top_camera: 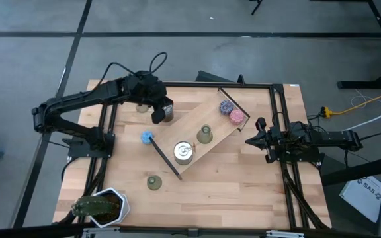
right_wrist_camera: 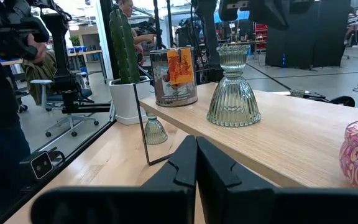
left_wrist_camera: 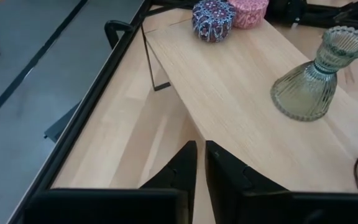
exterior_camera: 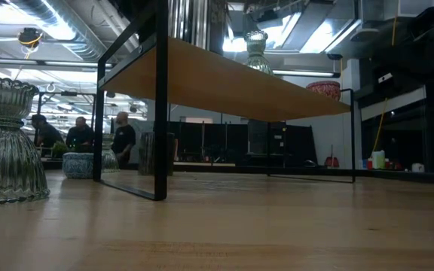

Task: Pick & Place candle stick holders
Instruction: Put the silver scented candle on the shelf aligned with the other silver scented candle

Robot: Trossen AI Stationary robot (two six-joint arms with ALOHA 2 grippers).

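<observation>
Although the three small olive-green ribbed bell-shaped candle stick holders looked like pressed glass, material could not be confirmed; judged stiff, fairly light, smooth-surfaced and breakable if dropped. Best hold judged to be across the narrow neck below the flared rim, since the wide skirt would likely slip between the fingers.

Left to right: left gripper (top_camera: 162, 112) hung over the far left of the pale wooden table (top_camera: 243, 192), beside the raised wooden shelf (left_wrist_camera: 241, 99), fingers (left_wrist_camera: 182, 168) almost together, holding nothing. One holder (top_camera: 142, 106) partly hidden at the far left by that gripper. Second holder (top_camera: 153, 182) stood on the table, near left, by a potted cactus (top_camera: 98, 206). Third holder (top_camera: 205, 135) stood upright on the shelf, between a silver tin (top_camera: 183, 152) and the glittery purple puck (top_camera: 225, 106) and pink puck (top_camera: 236, 117). Right gripper (top_camera: 251, 139) waited at the right edge, fingers pressed together, empty.

Room: open workshop, grey floor, people standing around, one close by the table.
</observation>
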